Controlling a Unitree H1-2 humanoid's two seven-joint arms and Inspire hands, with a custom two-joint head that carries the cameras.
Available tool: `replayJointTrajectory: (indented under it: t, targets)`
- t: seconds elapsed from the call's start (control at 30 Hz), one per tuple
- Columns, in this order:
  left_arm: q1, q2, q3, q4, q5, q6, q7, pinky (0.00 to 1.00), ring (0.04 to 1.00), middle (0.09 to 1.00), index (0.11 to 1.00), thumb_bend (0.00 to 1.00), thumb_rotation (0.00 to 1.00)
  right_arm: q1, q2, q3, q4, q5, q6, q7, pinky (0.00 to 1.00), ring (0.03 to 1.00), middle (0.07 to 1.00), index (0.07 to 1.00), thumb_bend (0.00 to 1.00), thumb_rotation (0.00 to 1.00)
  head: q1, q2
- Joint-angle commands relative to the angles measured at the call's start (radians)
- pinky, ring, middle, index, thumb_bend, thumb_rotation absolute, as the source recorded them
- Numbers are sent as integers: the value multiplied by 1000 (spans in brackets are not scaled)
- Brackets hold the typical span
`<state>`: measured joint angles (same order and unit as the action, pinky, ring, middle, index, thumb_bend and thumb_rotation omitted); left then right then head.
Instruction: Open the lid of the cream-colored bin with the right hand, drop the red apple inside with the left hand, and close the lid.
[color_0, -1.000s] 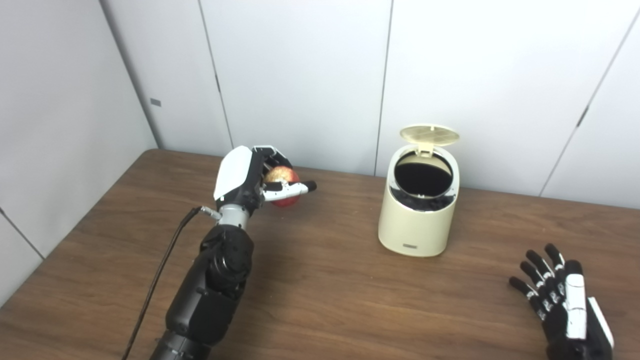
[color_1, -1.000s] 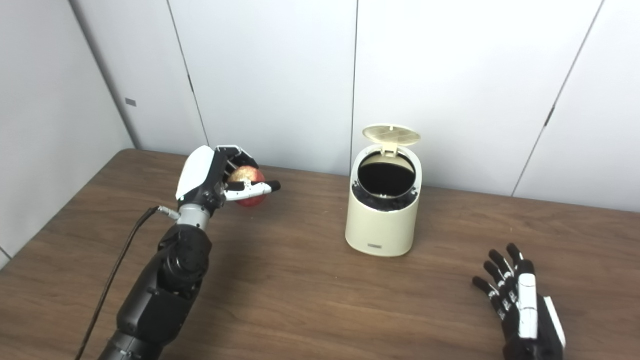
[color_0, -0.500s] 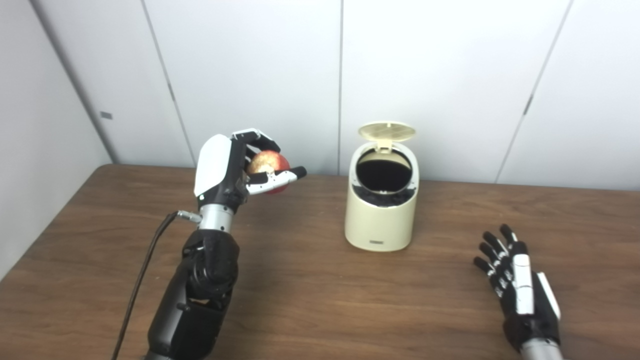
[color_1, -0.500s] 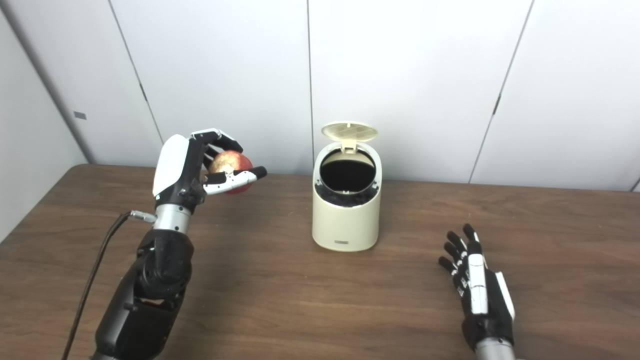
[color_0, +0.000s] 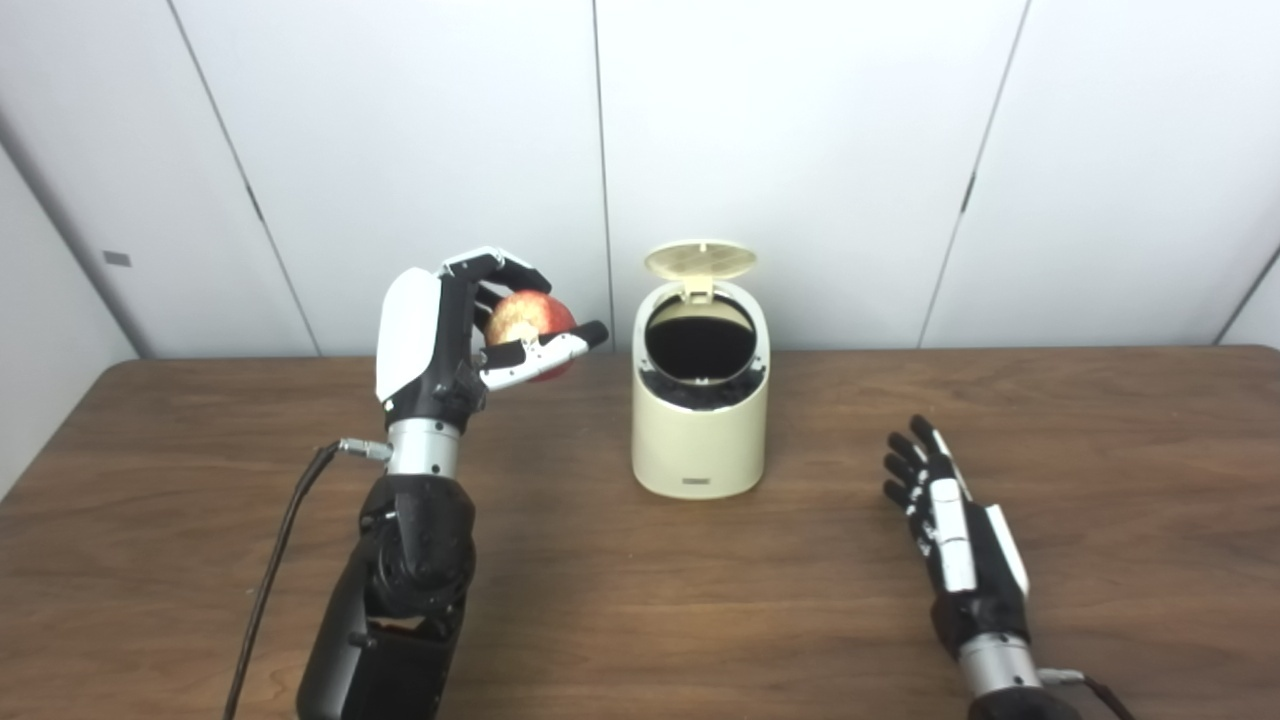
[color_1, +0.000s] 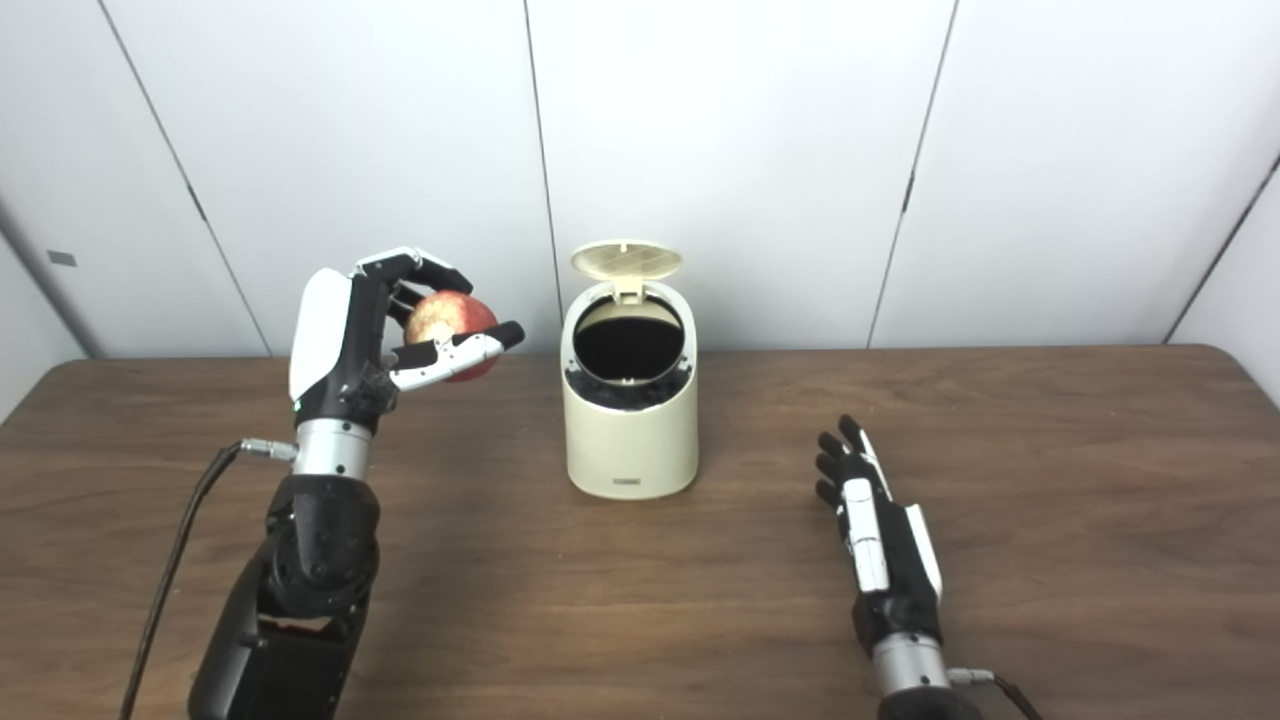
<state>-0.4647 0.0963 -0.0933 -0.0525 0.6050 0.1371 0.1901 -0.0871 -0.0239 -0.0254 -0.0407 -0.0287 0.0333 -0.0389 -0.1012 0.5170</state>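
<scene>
While my left hand (color_0: 440, 335) grips the apple (color_0: 530, 320) above the table (color_0: 640, 620), left of the open bin (color_0: 700, 420), my right hand (color_0: 950, 530) hovers empty, fingers spread, near the front edge.

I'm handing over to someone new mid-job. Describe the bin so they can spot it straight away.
Start at the brown wooden table and look to the middle of its far side, near the white wall panels. The cream-colored bin stands there, between the left hand holding the red apple and the empty right hand. Its round lid is flipped up over a dark opening.

Dark wood-grain table (color_0: 700, 610), pale panelled wall (color_0: 780, 150) behind with vertical seams, even light
</scene>
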Motion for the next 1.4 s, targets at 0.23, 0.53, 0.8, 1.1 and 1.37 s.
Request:
replayJointTrajectory:
  t: [0.23,0.53,0.8,1.1,1.37]
  targets:
    - [-75,-106,-33,-4,-7,-50,70,358,414,504,493,476,0,-43,12,12,-22,-27,-62,-14,914,930,940,967,559,1000,-8,-5]
    - [-88,-177,-63,50,-6,-92,109,350,435,534,489,474,0,-52,17,30,-10,-67,-78,-33,890,918,932,968,583,1000,3,-12]
    - [-91,-204,-76,87,7,-105,130,340,437,561,482,470,0,-53,27,33,-11,-80,-83,-45,874,912,928,960,593,1000,11,-15]
    - [-103,-191,-76,146,-9,-133,143,335,437,564,487,469,0,-50,43,50,-39,-95,-56,-42,864,907,917,961,581,1000,6,-17]
    - [-143,-163,-86,274,1,-234,197,372,453,555,485,473,0,-50,67,52,-48,-87,-36,-41,888,912,911,969,591,1000,3,-17]
